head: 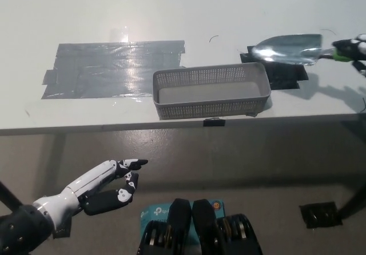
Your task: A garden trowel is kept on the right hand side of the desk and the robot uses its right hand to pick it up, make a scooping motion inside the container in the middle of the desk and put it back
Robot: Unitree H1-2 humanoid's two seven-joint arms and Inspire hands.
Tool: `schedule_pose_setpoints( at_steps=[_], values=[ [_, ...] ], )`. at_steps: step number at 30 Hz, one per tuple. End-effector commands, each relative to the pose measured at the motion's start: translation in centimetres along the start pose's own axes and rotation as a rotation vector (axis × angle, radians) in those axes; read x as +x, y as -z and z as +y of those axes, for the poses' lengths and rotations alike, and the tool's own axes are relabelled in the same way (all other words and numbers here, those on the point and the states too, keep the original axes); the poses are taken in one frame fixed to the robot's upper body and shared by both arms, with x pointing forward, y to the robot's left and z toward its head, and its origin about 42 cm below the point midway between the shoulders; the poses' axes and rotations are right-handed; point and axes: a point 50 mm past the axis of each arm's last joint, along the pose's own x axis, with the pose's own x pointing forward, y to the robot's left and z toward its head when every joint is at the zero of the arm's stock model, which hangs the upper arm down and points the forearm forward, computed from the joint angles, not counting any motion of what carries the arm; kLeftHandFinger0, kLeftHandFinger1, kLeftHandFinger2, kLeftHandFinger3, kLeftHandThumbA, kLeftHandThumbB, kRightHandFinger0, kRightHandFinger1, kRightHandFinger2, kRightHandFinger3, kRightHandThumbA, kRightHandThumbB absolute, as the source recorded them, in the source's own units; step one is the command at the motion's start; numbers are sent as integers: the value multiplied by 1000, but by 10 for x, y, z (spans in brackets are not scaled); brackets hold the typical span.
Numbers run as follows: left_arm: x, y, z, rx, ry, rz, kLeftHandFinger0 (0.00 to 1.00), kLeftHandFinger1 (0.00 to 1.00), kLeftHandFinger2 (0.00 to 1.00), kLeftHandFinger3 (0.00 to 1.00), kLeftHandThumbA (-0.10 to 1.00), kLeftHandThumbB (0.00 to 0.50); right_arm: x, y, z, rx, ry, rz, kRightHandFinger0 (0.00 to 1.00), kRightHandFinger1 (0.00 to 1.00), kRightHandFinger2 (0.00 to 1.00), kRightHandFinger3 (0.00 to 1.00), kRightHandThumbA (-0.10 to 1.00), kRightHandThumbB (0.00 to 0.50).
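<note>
At far right, right hand (pixel 357 48) gripping trowel (pixel 289 48) handle, blade pointing left, left hand (pixel 110 186) low, empty

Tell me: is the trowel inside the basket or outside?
Outside: the trowel hangs beyond the basket's right end, in the right hand.

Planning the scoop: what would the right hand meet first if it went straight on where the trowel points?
Likely the far right corner of the container; the right hand holds the trowel tip near it, height unclear.
</note>
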Motion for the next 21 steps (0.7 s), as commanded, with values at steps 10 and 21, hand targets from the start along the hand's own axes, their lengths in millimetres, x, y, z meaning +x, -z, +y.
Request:
schedule_pose_setpoints(
  at_steps=[10,21],
  values=[
    [1,-14,11,54,4,-35,1000,1000,1000,1000,859,145,3,23,-59,-162,197,-61,0,0,0,419,-100,107],
    [3,-19,14,69,7,-38,1000,1000,1000,1000,888,134,1,34,-52,-222,130,-96,0,0,40,352,-100,149]
  ],
)
